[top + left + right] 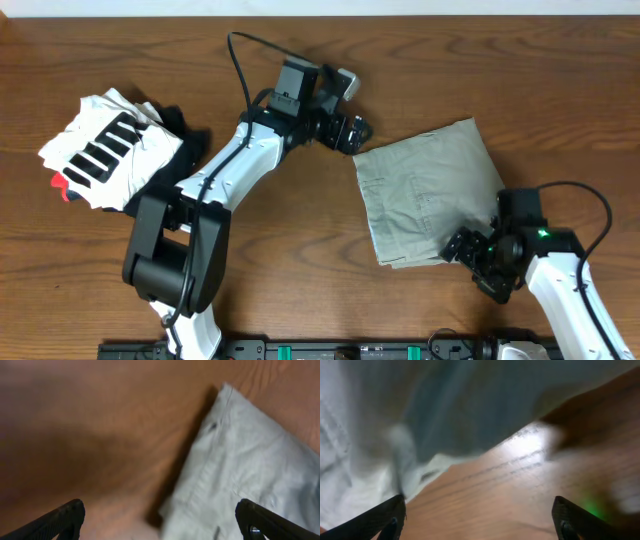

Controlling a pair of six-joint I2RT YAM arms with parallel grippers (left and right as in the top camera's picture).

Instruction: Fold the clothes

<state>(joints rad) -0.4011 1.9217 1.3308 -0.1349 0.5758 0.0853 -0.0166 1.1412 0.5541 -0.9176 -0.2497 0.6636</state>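
Note:
The khaki shorts (425,192) lie folded into a rough square on the wooden table, right of centre. My left gripper (358,131) is open and empty, just off the shorts' upper left corner; in the left wrist view the fabric (245,470) fills the right side between the open fingers (160,522). My right gripper (470,258) is open and empty at the shorts' lower right edge; in the right wrist view the cloth (420,415) hangs above bare table between the open fingers (480,522).
A white garment with black stripes (112,150) lies bunched at the far left, with a black garment (185,135) beside it under the left arm. The table's front edge and a black rail (330,350) run along the bottom.

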